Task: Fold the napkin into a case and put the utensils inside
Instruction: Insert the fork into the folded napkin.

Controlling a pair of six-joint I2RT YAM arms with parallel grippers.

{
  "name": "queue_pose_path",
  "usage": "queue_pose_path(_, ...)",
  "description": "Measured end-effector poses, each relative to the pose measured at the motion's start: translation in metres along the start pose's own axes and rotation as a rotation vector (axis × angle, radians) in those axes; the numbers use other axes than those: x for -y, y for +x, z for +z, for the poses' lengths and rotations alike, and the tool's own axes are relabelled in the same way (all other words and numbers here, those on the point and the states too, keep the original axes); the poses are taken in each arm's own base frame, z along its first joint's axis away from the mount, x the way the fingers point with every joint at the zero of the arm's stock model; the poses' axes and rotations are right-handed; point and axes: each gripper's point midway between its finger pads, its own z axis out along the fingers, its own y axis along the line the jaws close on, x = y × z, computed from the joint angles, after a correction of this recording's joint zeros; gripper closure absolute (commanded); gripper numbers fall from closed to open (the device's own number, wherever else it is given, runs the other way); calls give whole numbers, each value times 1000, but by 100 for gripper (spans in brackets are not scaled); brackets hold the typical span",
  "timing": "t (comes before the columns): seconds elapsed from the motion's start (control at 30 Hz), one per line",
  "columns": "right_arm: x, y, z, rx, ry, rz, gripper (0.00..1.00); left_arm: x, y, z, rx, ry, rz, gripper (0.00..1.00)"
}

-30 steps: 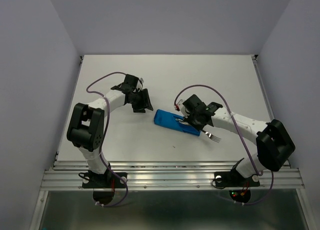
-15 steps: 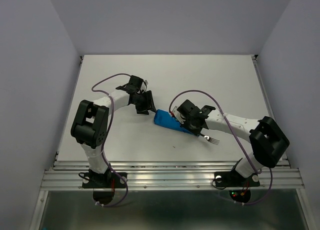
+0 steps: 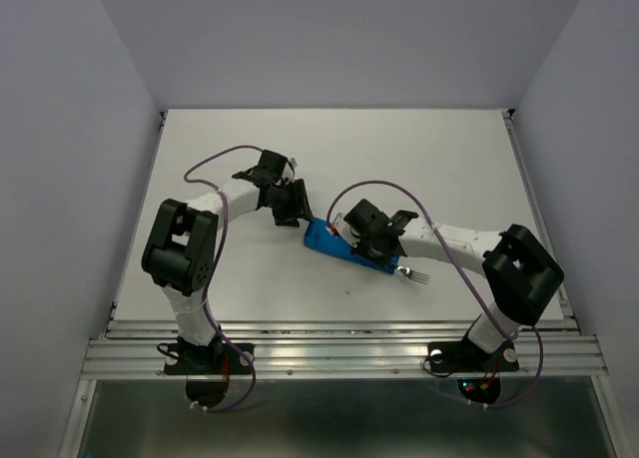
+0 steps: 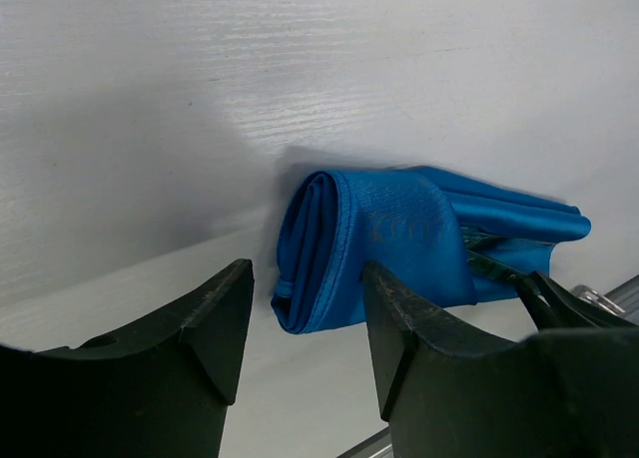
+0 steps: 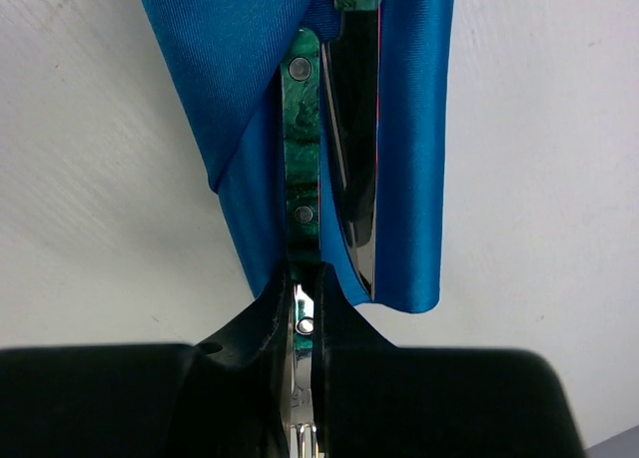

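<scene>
As the two arms reached in from the near edge of the white table (image 3: 449, 159), the fork (image 3: 417, 274) lay closest to their bases, its bare tines resting on the tabletop just beside the right gripper (image 3: 382, 250). The wrist camera showed that gripper's fingers pinched together on the fork's green marbled handle, near its neck end, with the rest of the handle (image 5: 302, 149) running ahead of them into the open mouth of the case (image 3: 334, 243). Right alongside the handle, a knife (image 5: 354, 179) lay inside the same fold, its dark shiny blade pointing back toward the gripper and its tip stopping short of the cloth's edge. The case, a narrow packet of layered bright blue cloth, sat slantwise near the middle of the table between the two grippers. At its far, rolled end was the left gripper (image 3: 290, 204), its fingers (image 4: 200, 328) spread apart and low over the table, the rounded end of the packet just ahead of the gap between them
</scene>
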Motion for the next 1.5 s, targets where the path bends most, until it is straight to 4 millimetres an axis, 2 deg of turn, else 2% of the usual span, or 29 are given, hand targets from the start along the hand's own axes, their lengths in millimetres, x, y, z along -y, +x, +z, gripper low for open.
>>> queue_pose_path(0.27,-1,-23,9,51,-19,-26,99,0,1,4,8,7,-13,42)
queue_pose_path(0.5,-11,-44,14,90,-44,-53,99,-4,11,7,-11,-2,-23,42)
queue_pose_path(0.87,-26,-66,16,126,-75,-87,99,-6,14,10,-10,0,-33,42)
queue_pose_path(1.07,-33,-86,22,149,-92,-92,99,-4,16,11,-12,0,-38,42)
queue_pose_path(1.13,-34,-90,23,154,-97,-87,95,-4,17,12,-13,2,-40,43)
queue_pose_path(1.17,-35,-93,24,156,-99,-85,87,-3,18,12,-13,2,-40,42)
queue_pose_path(1.2,-37,-96,24,159,-102,-82,85,-3,19,13,-12,3,-41,42)
queue_pose_path(1.33,-40,-104,22,169,-109,-61,79,-4,21,14,-16,1,-43,42)
queue_pose_path(1.5,-38,-102,19,163,-99,-36,71,-3,21,14,-16,1,-45,42)
